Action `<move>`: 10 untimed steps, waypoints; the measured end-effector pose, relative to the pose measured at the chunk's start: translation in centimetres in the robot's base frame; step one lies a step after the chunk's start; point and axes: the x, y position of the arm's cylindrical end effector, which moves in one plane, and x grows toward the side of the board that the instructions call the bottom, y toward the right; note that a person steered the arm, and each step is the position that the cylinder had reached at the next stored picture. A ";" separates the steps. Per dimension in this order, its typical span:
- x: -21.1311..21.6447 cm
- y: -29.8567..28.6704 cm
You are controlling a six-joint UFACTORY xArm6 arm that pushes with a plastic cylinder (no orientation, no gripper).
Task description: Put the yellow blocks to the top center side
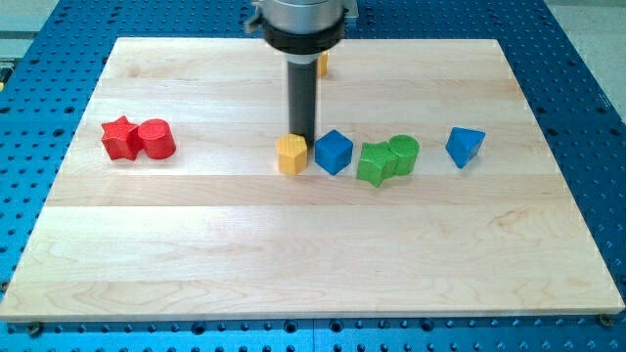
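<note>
Arm end (302, 22): round metal-grey housing at 12 o'clock edge of view, cropped by frame. Lower rim wrapped by glossy black collar. Straight dark rod (301, 93) below collar, cylindrical, dark grey to black, faint lengthwise sheen, uniform width. My tip (301, 136): flat blunt end, same dark colour. Cables, screws, markings: cannot make out.

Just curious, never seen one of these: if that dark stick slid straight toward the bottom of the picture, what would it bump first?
Probably the yellow block: my tip sits just above it, seemingly touching, though depth is hard to judge.
</note>
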 end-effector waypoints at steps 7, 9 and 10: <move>-7.7 -3.0; -7.3 -3.0; -7.1 -0.9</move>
